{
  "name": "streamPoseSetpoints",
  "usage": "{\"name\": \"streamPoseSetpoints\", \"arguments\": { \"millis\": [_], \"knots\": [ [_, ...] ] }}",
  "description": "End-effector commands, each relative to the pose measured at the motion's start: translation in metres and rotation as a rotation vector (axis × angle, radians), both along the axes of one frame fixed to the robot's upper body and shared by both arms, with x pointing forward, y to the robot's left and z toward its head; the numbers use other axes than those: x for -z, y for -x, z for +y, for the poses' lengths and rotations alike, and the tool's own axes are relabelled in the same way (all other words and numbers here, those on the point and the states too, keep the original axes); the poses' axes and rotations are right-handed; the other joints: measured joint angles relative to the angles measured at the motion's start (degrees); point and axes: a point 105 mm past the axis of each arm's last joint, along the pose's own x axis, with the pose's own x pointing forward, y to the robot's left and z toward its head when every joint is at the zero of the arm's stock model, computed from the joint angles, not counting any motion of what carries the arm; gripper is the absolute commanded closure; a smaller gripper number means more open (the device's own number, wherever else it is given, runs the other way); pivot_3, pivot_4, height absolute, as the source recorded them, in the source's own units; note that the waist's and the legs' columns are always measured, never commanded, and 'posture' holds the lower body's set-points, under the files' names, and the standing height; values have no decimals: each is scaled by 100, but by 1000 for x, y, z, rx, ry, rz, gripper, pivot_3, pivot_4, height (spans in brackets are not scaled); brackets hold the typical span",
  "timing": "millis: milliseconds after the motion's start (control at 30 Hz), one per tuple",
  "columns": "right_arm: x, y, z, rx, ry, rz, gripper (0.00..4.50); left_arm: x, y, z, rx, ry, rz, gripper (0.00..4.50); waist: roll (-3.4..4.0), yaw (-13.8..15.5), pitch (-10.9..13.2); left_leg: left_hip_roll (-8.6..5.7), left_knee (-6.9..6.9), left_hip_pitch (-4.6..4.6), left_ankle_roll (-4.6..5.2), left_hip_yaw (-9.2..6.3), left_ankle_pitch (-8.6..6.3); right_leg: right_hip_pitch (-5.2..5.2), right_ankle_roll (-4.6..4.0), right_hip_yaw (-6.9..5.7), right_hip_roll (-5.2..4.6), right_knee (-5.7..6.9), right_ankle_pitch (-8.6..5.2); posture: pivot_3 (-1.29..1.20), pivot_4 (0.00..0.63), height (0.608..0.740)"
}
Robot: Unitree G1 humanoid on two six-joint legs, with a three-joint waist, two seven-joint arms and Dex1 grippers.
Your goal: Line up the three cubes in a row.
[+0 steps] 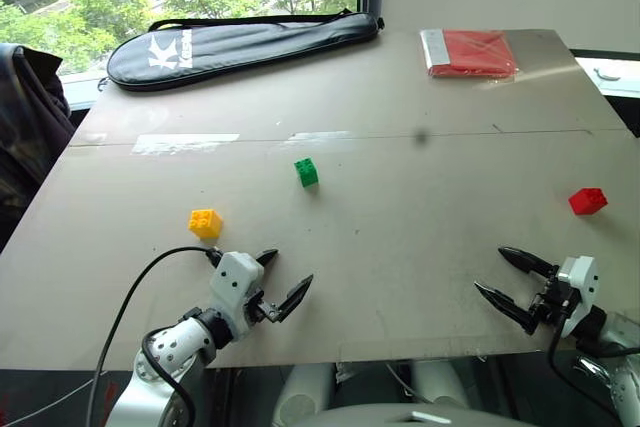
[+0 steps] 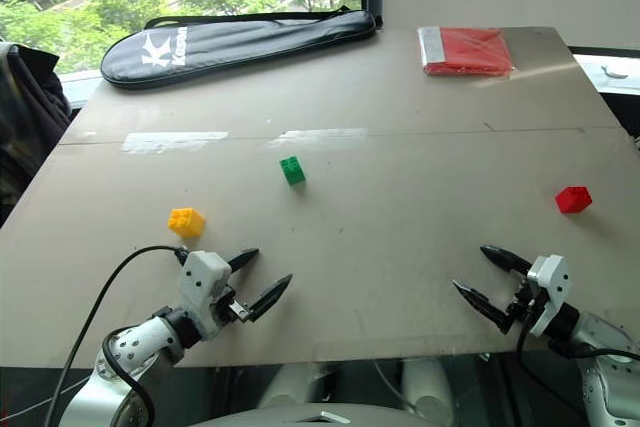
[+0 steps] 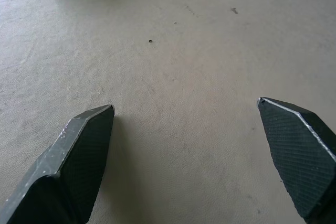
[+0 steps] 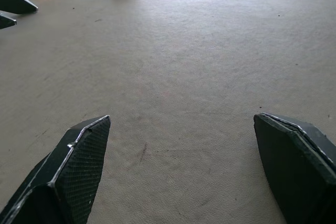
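Left eye view showed a wide grey table (image 1: pixel 400 277) with three studded bricks lying well apart from one another, not in a row. The yellow cube (image 1: pixel 205 223) sat near the robot's left, just beyond the left gripper (image 1: pixel 287 278), with a gap between them. The green cube (image 1: pixel 307 173) stood farther back, near the middle of the table. The red cube (image 1: pixel 587 201) lay far to the robot's right, beyond the right gripper (image 1: pixel 500 272) and apart from it. Both grippers hovered low over the near edge of the table, each with its two black fingers spread wide and nothing between them. In the left wrist view the fingers (image 3: pixel 79 161) framed bare tabletop, with a corner of the green cube at the frame's edge. In the right wrist view the spread fingers (image 4: pixel 73 177) likewise framed bare tabletop, with the yellow and green cubes in the distance. At the far side of the table lay a black racket bag (image 1: pixel 240 44) and a flat red packet (image 1: pixel 470 52).
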Motion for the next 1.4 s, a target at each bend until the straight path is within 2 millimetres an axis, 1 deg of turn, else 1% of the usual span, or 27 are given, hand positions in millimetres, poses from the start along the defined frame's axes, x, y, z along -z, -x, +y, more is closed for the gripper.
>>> {"name": "streamPoseSetpoints", "arguments": {
  "millis": [33, 133, 367, 700, 800, 933, 1000, 1100, 1233, 1333, 1400],
  "knots": [
    [-7, -1, -7, 6, 40, -20, 0, -11, 2, -6, 26, 6, -65, 30, 0, -1, 0, 0, 0, 0, 0, 0, 0, 0, 0, 0, 0, 0, 0, 0, 150, 732],
    [-13, -7, -17, 3, 74, -45, 0, -18, 6, -12, 35, 44, -99, 30, 6, -3, 5, -3, 1, 0, 0, 11, 0, 0, -8, 10, -3, 0, 6, 0, 150, 732],
    [-17, -13, -19, -12, 85, -51, 0, -20, 10, -13, 37, 60, -119, 30, 20, 2, 13, 0, 1, -1, 0, 12, 0, 0, -7, 1, 2, 2, 7, 0, 150, 732],
    [-15, -7, -23, -6, 94, -35, 0, -14, 14, -14, 65, 60, -112, 30, 21, -6, 14, -1, 3, 0, 1, 19, 0, 0, -6, 7, 2, 2, 8, 0, 150, 732],
    [-15, -8, -24, 0, 96, -37, 0, -12, 12, -16, 93, 49, -105, 30, 21, -3, 14, -1, 4, 2, 1, 25, 0, 0, -7, 10, 2, 3, 8, 0, 150, 732],
    [-14, -8, -25, 19, 98, -42, 0, -12, 11, -16, 118, 41, -103, 30, 21, -2, 14, -1, 11, 1, 1, 39, 0, 0, -7, 7, 3, 10, 7, 0, 150, 732],
    [-16, -10, -31, 70, 93, -56, 0, -14, 9, -17, 162, 23, -104, 30, 21, -2, 13, -1, 13, 2, 1, 41, 0, 0, -7, 8, 3, 12, 7, 0, 150, 732],
    [-19, -12, -43, 153, 95, -71, 0, -23, 4, -22, 259, 9, -114, 30, 25, 9, 14, -1, 19, 0, 1, 39, 0, 0, -7, 4, 4, 18, 7, 0, 150, 732],
    [-28, -11, -58, 288, 75, -93, 0, -42, -2, -35, 422, 3, -131, 30, 27, 4, 13, -3, 30, -1, 1, 41, 0, 2, -8, 4, 4, 23, 8, 0, 150, 732],
    [-37, -5, -78, 437, 69, -122, 0, -67, -11, -52, 573, 15, -153, 30, 32, 8, 15, -3, 31, -1, 1, 40, 1, 1, -7, 5, 7, 26, 9, 0, 150, 732],
    [-43, -2, -91, 525, 77, -137, 0, -81, -16, -61, 631, 27, -167, 30, 36, -1, 14, -3, 33, 0, 1, 38, 1, 1, 0, 5, 9, 28, 14, 0, 150, 732]
  ]
}}
